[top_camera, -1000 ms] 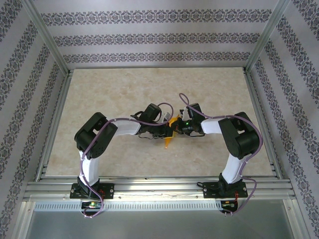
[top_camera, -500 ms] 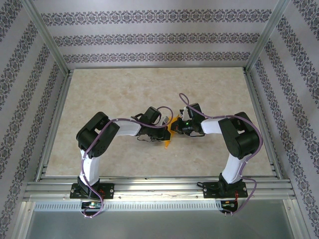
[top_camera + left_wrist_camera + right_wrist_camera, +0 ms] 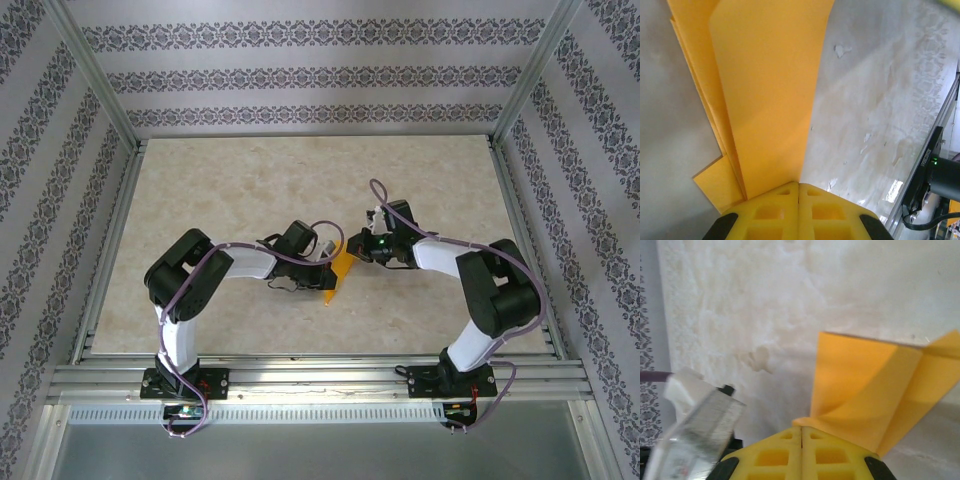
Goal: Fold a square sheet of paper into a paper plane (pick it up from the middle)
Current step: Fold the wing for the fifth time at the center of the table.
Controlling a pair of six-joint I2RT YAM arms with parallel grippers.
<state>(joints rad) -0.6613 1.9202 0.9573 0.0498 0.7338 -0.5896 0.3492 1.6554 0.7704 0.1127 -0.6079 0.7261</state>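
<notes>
At the top view's centre, the left gripper (image 3: 798, 192) and right gripper (image 3: 801, 435) stood closed on the folded orange sheet (image 3: 340, 272), which we judged light, limp and tear-prone, best held beside its creases.

Bright, even, diffuse light; soft focus close to the wrist lenses.

From above, the pale surface (image 3: 230, 190) is lit flat, with only faint soft shadows beneath the arms. In the left wrist view the orange paper (image 3: 765, 90) is saturated, shading darker along its left folds, and a white glint sits on the surface at lower right. In the right wrist view the surface washes out near the top, and a pale object (image 3: 695, 425) at lower left is blurred.
</notes>
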